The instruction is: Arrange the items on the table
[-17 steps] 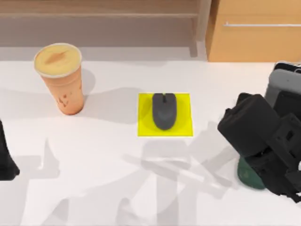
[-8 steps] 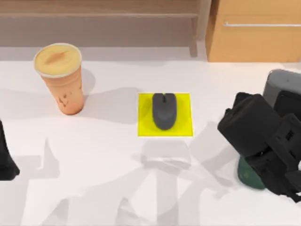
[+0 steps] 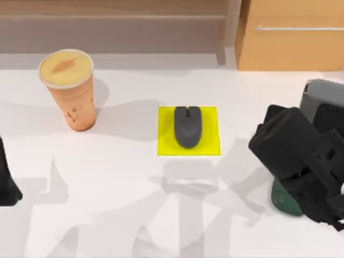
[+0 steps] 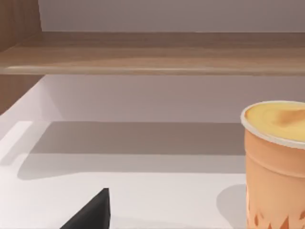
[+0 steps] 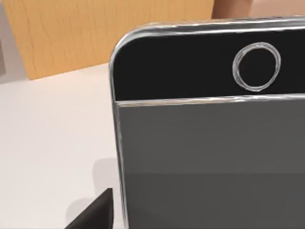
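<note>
We see open worktop [image 3: 123, 177] between the cup [image 3: 70, 91] at left and the mouse [image 3: 187, 126] on its yellow pad [image 3: 165, 134]; the right arm [image 3: 293, 145] blocks the right side.

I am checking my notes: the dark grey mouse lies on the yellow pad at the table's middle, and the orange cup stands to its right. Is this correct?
Not quite. In the top view the orange cup stands to the left of the mouse, not its right. The mouse does lie on the yellow pad.
</note>
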